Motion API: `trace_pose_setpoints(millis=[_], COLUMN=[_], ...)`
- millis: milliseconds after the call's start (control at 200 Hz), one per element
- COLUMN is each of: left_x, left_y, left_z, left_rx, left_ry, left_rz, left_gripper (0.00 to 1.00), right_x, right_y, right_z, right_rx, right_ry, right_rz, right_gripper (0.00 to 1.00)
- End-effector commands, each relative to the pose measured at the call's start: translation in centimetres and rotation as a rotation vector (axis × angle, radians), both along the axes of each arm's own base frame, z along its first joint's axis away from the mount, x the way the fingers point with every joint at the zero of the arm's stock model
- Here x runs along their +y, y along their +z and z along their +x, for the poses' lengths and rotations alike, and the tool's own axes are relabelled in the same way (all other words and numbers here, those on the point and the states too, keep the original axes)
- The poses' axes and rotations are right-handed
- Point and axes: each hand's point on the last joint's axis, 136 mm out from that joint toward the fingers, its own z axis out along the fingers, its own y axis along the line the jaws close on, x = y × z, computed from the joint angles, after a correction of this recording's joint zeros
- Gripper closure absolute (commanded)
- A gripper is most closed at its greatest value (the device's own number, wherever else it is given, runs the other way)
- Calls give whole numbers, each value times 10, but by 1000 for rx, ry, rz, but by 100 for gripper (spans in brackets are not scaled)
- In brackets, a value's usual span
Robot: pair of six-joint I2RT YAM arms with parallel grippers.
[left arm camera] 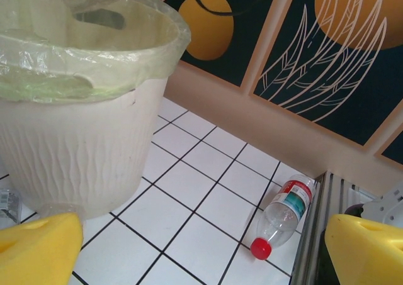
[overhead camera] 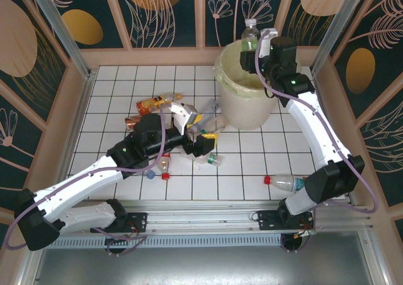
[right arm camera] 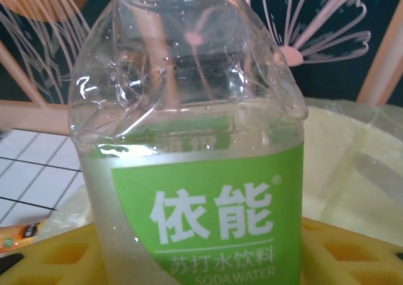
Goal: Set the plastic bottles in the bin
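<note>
The right claw (overhead camera: 257,51) is clamped on a green-labelled soda water bottle (overhead camera: 250,33) and holds it upright above the far rim of the bin (overhead camera: 245,106). Seen from the wrist, the bottle is clear with little liquid in it, and it sits between the claw's yellow pads (right arm camera: 56,260). The bin is a pale cream bucket with a yellowish bag folded over its rim, and it rests on the white tiled bench (overhead camera: 126,83).

The left claw (overhead camera: 204,145) is spread wide with nothing between its yellow fingers (left arm camera: 38,247). It hangs high to the left of the bin, on the near side, over the edge of a heap of bottles (overhead camera: 170,118). The heap lies on the bench to the left of the bin. An orange-labelled bottle (overhead camera: 160,100) is at its far side, a red-capped bottle (overhead camera: 165,167) at its near side, and a green-capped bottle (overhead camera: 212,159) at the end closest to the bin.

A lone bottle (overhead camera: 286,182) with a red cap and a red and teal label lies on its side. It is on the near side of the bin, well apart from it.
</note>
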Motion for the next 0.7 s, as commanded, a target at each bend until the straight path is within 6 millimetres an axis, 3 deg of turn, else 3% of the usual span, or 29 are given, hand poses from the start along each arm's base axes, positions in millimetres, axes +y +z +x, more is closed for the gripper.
trace_pose_setpoints(millis=[0, 195, 460, 696], left_x=[0, -5, -10, -11], left_y=[8, -1, -11, -23], left_z=[-4, 0, 4, 6], left_rx=[-31, -11, 14, 42], left_ry=[-16, -16, -13, -7], left_rz=[-21, -6, 19, 50], left_gripper=[1, 1, 1, 1], right_x=[-18, -33, -30, -29], right_y=[-9, -43, -76, -80], right_z=[12, 28, 29, 29], right_rx=[53, 152, 241, 261], right_ry=[-59, -101, -72, -54], right_rz=[-1, -20, -20, -3], right_gripper=[41, 40, 37, 31])
